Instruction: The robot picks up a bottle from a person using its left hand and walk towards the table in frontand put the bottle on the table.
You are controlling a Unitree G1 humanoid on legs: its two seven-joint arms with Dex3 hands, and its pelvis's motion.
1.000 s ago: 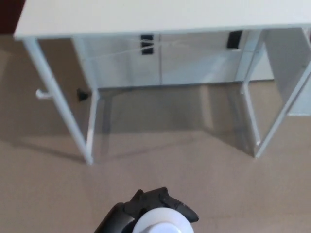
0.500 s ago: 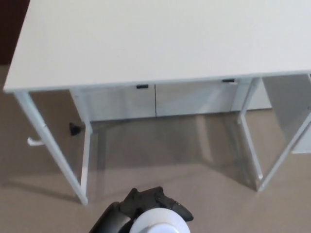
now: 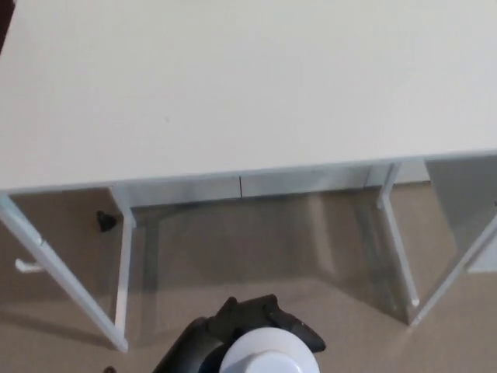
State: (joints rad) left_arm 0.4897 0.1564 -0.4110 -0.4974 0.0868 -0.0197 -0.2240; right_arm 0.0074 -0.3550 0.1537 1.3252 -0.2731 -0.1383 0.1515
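At the bottom edge of the head view I see the white cap and shoulder of the bottle (image 3: 270, 354) from above. My black left hand (image 3: 233, 330) is wrapped around it, fingers curled behind and beside the cap. The white table (image 3: 233, 85) fills the upper half of the picture, its front edge a little ahead of the bottle. The bottle's lower body is out of frame. My right hand does not show.
White table legs (image 3: 78, 287) stand at the left and at the right (image 3: 404, 249) on the beige carpet. A white cabinet sits behind, under the tabletop. A small black object (image 3: 105, 221) lies on the floor at the left.
The whole picture has shifted: the table now looms much larger and closer, its front edge lower in the frame. My left hand still holds the bottle in the same spot.
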